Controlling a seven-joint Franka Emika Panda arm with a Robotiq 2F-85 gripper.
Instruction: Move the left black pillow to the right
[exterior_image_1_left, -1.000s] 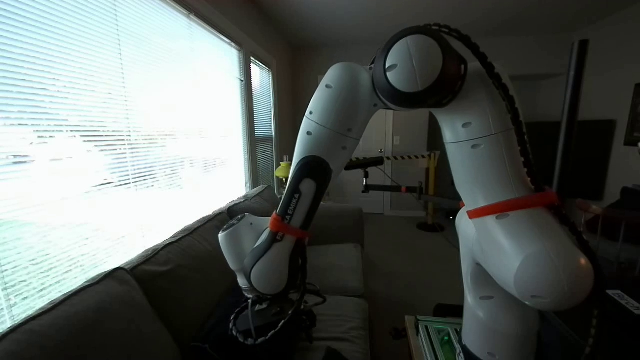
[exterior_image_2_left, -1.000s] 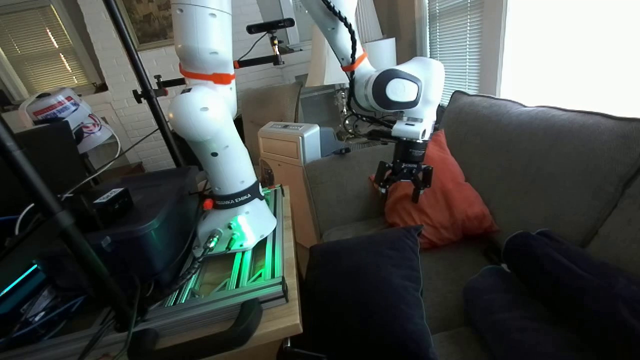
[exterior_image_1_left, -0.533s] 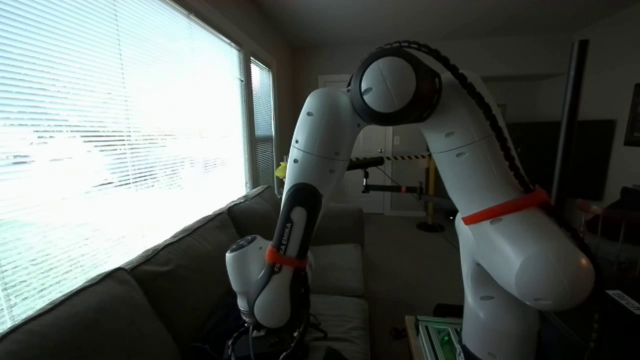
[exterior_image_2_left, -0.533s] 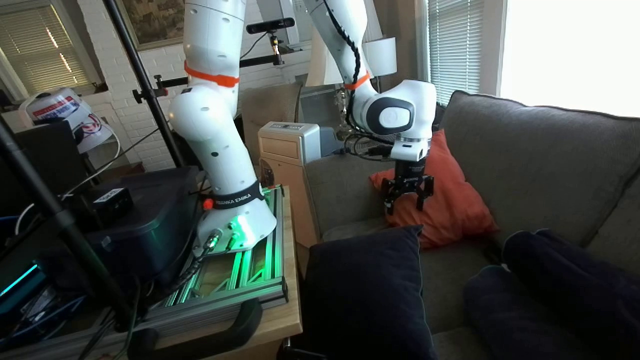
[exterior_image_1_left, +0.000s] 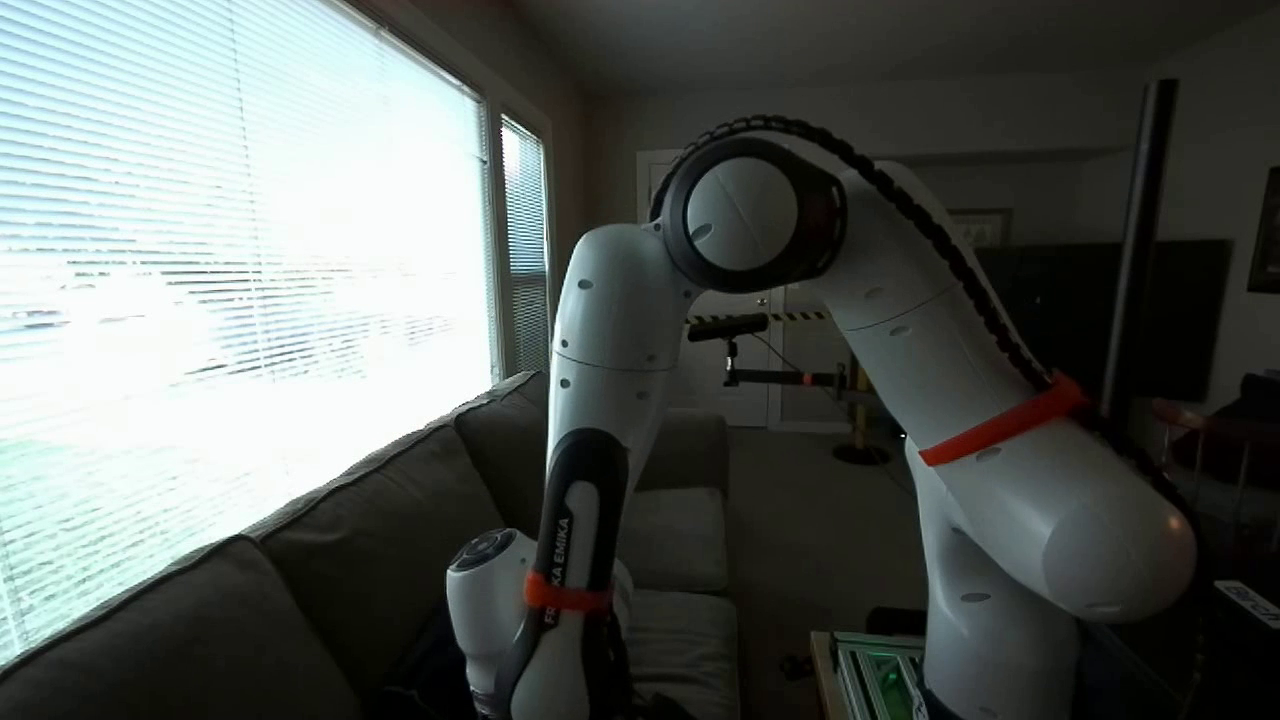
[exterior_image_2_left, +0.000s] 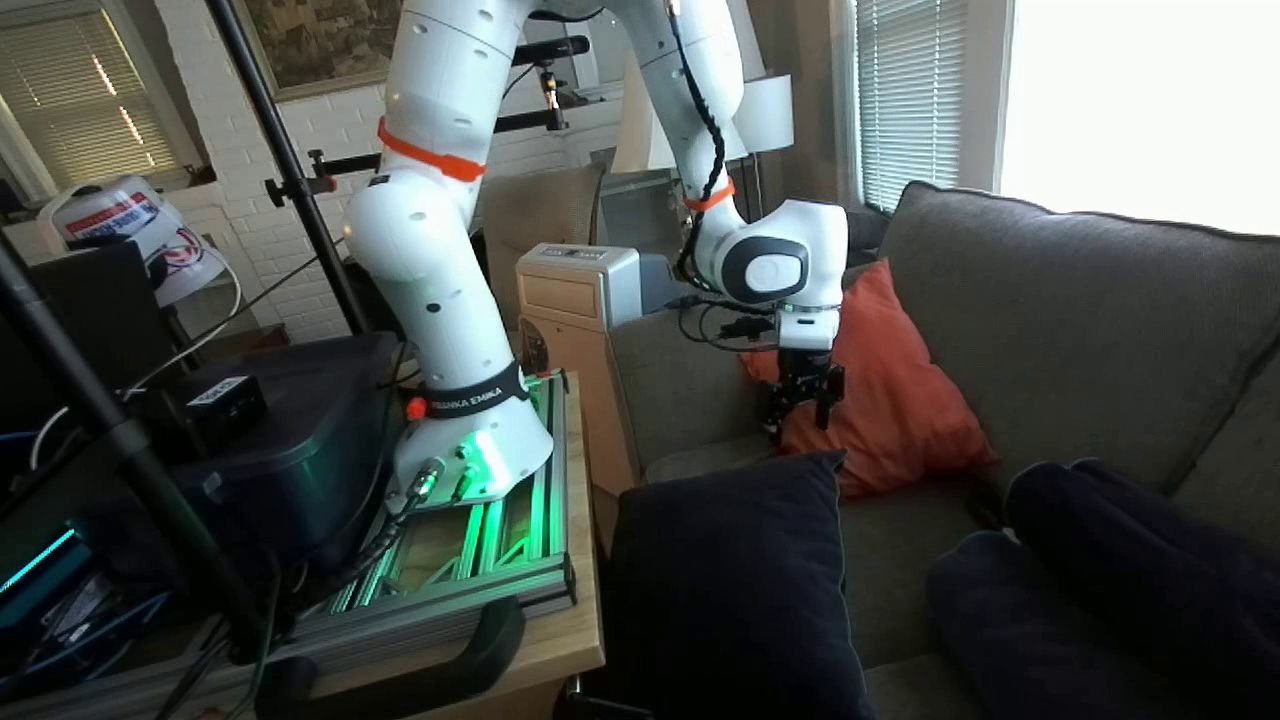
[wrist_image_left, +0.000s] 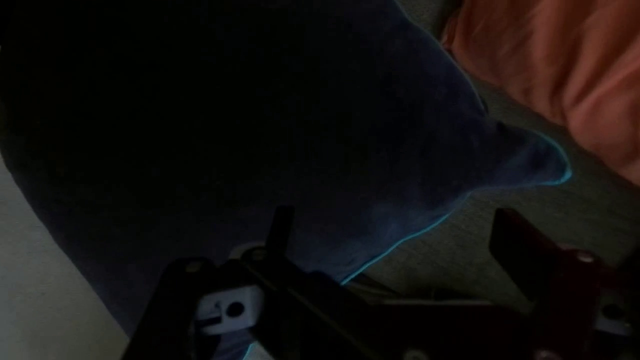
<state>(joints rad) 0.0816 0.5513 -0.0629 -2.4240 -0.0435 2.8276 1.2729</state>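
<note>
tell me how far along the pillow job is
Done: the gripper hangs over the sofa, pointing down near the left dark pillow. Under way: the approach, apparently; in the wrist view, open jaws frame the pillow's edge. Remaining: gripping it, moving it right and letting go, as nothing is held yet.

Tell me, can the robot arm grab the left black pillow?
Probably yes: in the wrist view the gripper is open across an edge of the left black pillow, with nothing visible between them.

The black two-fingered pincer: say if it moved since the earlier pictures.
Yes: the pincer moved down in an exterior view, judged against the orange fabric pillow.
</note>
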